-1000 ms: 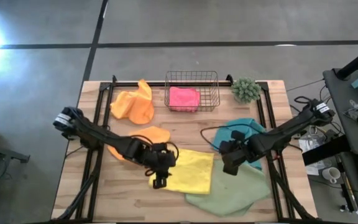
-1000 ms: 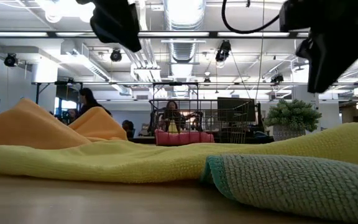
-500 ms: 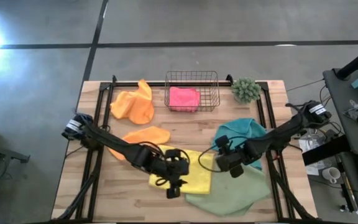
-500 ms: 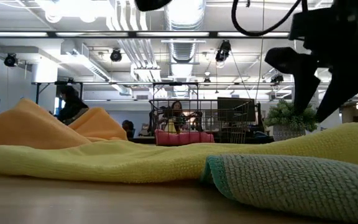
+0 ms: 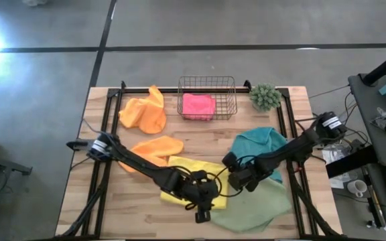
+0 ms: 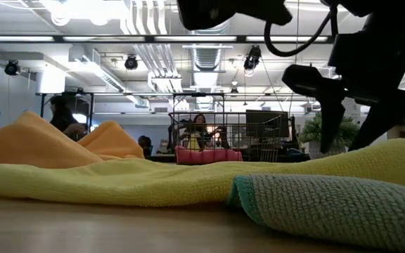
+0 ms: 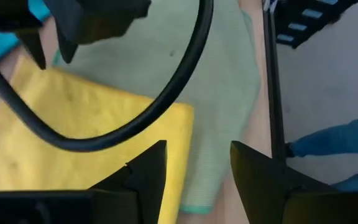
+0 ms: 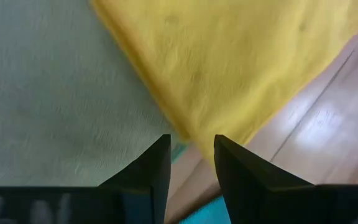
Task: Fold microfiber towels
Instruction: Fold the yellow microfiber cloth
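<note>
A yellow towel point(image 5: 186, 166) lies flat near the table's front, its right edge lapping over a light green towel point(image 5: 256, 204). My left gripper point(image 5: 202, 215) hangs open over the yellow towel's near right corner point(image 7: 182, 115). My right gripper point(image 5: 233, 178) stands open just above the yellow towel's far right corner point(image 8: 194, 134), fingers on either side of it. Behind lie a teal towel point(image 5: 263, 142), two orange towels point(image 5: 145, 112) point(image 5: 156, 145) and a pink towel point(image 5: 198, 106) in a wire basket.
The wire basket point(image 5: 207, 82) stands at the far middle with a small green plant point(image 5: 265, 97) to its right. Black rails point(image 5: 285, 134) run along both sides of the table. Bare wood shows at the near left point(image 5: 112, 207).
My left gripper has travelled across the yellow towel toward the table's right and near edge, ending over its near right corner. My right gripper has sunk and shifted toward the table's left onto the far right corner, rolling its wrist. The towels have kept still.
</note>
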